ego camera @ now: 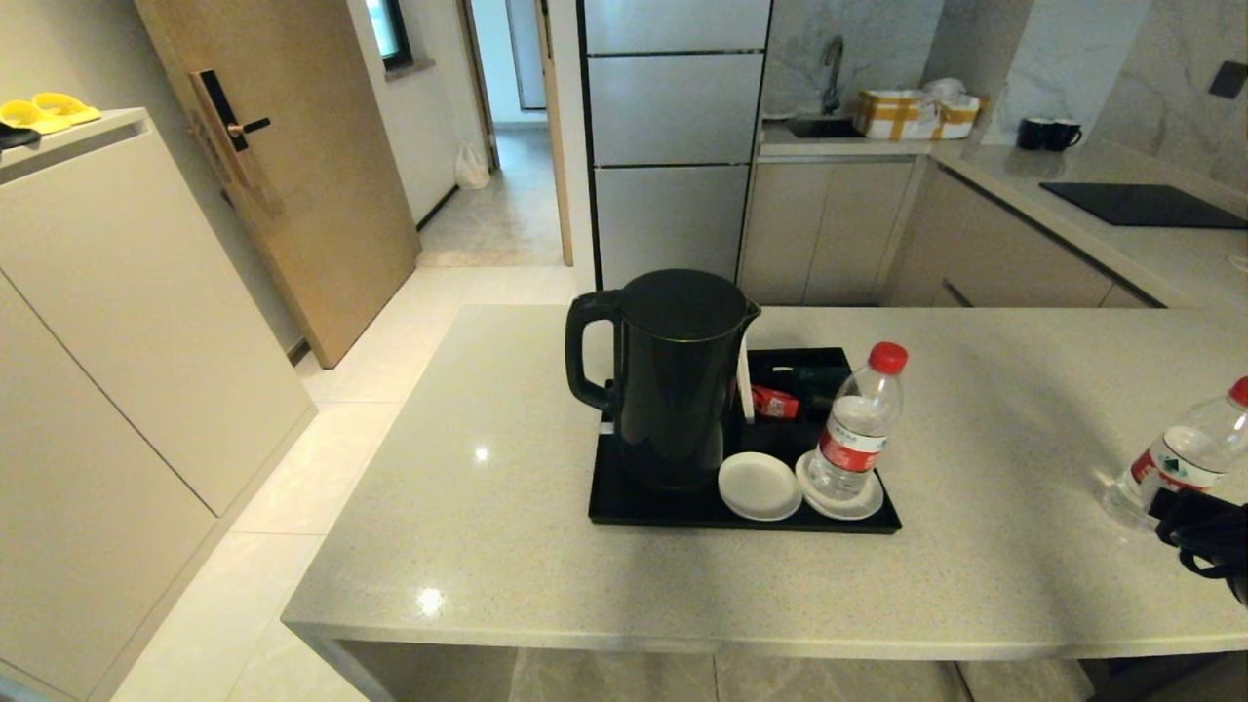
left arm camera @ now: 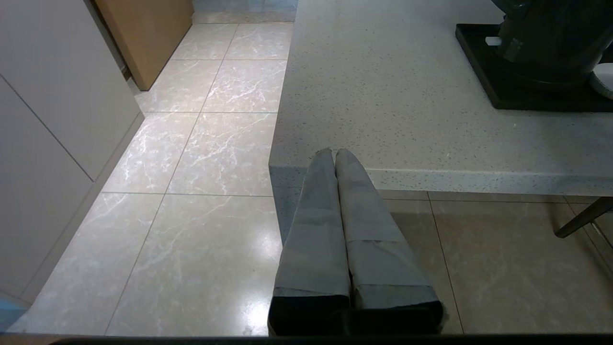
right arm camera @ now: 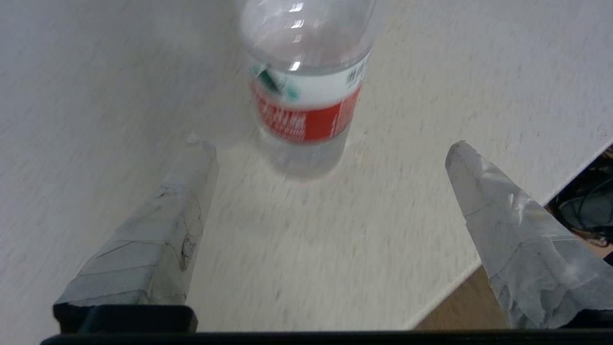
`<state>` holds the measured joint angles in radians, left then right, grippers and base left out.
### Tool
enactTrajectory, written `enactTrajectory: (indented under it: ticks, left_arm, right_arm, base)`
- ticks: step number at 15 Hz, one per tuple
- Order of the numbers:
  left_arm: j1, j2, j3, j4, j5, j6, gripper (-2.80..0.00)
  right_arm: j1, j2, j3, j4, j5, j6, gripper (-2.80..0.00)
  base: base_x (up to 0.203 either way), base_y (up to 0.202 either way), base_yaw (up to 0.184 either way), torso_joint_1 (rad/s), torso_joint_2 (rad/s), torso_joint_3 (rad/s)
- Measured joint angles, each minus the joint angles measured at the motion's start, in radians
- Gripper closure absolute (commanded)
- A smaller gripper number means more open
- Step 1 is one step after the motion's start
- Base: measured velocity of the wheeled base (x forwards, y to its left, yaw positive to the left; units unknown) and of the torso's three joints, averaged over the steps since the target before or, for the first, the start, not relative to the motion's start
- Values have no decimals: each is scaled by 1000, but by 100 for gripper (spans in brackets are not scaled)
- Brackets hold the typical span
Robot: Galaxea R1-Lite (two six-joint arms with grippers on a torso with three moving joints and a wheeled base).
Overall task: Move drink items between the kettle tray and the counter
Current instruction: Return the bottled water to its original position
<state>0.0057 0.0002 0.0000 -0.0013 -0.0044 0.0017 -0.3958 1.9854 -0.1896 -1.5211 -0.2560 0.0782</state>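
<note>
Head view. The counter fills the lower half of the frame. At its centre lies the tray, bearing a black kettle at its 9 o'clock side. At the tray's 5 o'clock corner stand two white saucers: one bare, the other under an upright bottle with a red cap. Behind this bottle, at the tray's 1 o'clock part, a small box holds red sachets. A second bottle stands off the tray on the counter, at 3 o'clock from it and well apart, near the frame's right edge. The right arm shows as a dark mass just at 5 o'clock of this bottle; its fingers are in view here.

Left wrist view. The left gripper is clenched, its two taped fingers pressed together and grasping nothing. It hangs beside the counter's near corner, over the tiled floor. The tray's corner and the kettle's base appear at 2 o'clock.

Right wrist view. The right gripper is released, its fingers spread wide and holding nothing. The second bottle stands upright on the counter at 12 o'clock, just beyond the fingertips and touching neither. The picture is blurred.
</note>
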Motion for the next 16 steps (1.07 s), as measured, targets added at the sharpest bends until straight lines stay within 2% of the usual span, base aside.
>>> enactTrajectory:
  ticks: [5,11,16]
  left_arm:
    - [0,0,0,0,0,0,0]
    - [0,0,0,0,0,0,0]
    - [0,0,0,0,0,0,0]
  right_arm:
    - [-38,79,-114,-1,1,-24,-280]
    - [-41,147,-220,3,0,-35,-280]
    - [-40,177,-361,129,1,-39,-280]
  base:
    - [0,0,0,0,0,0]
    - [0,0,0,0,0,0]
    - [0,0,0,0,0,0]
